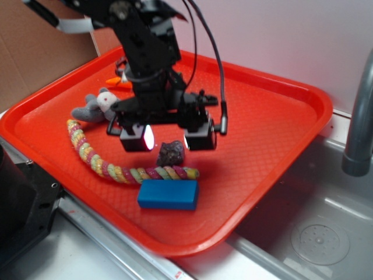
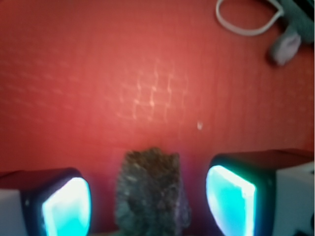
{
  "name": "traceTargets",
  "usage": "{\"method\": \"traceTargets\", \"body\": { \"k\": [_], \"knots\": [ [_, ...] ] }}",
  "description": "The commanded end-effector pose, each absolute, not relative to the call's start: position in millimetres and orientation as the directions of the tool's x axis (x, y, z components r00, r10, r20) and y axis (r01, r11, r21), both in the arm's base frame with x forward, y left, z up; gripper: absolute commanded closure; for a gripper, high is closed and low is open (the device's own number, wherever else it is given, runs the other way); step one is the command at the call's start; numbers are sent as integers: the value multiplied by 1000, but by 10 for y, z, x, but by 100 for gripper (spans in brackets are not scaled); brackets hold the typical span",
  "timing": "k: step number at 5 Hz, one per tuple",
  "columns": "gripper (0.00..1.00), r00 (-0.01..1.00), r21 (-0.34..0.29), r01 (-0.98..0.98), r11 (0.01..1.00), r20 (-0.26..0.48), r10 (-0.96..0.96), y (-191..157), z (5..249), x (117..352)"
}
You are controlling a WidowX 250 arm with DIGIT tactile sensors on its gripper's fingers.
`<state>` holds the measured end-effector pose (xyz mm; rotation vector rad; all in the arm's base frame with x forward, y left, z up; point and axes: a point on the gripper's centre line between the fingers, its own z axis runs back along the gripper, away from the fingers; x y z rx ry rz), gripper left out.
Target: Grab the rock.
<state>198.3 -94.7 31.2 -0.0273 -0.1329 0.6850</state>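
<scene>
Between your spread fingers sits the rock [image 1: 171, 153], with a gap on each side, so the gripper [image 1: 169, 139] is wide and holds nothing. You have it low over the red tray [image 1: 274, 111]. Just in front of the rock lies the coloured rope [image 1: 116, 169], and beyond that the blue block [image 1: 168, 194]. Behind the arm you can see the grey plush mouse [image 1: 96, 107].

Red tray [image 1: 280, 111] w/ rock [image 1: 171, 153], blue block [image 1: 168, 194], rope [image 1: 102, 165], plush mouse [image 1: 93, 108].
</scene>
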Motion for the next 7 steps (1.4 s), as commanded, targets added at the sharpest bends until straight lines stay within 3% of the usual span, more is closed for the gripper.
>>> {"method": "traceTargets", "body": {
  "k": [1,2,3,4,7],
  "knots": [
    [100,754,-59,-642,765,130,643,-917,204,1983],
    [100,749,-74,-647,759,126,650,-876,247,1998],
    [100,857,-74,-511,856,38,515,-824,433,2049],
    [100,913,-64,-407,911,21,408,-654,845,2159],
    [100,951,-157,-292,944,61,304,-78,1870,2105]
  ]
}}
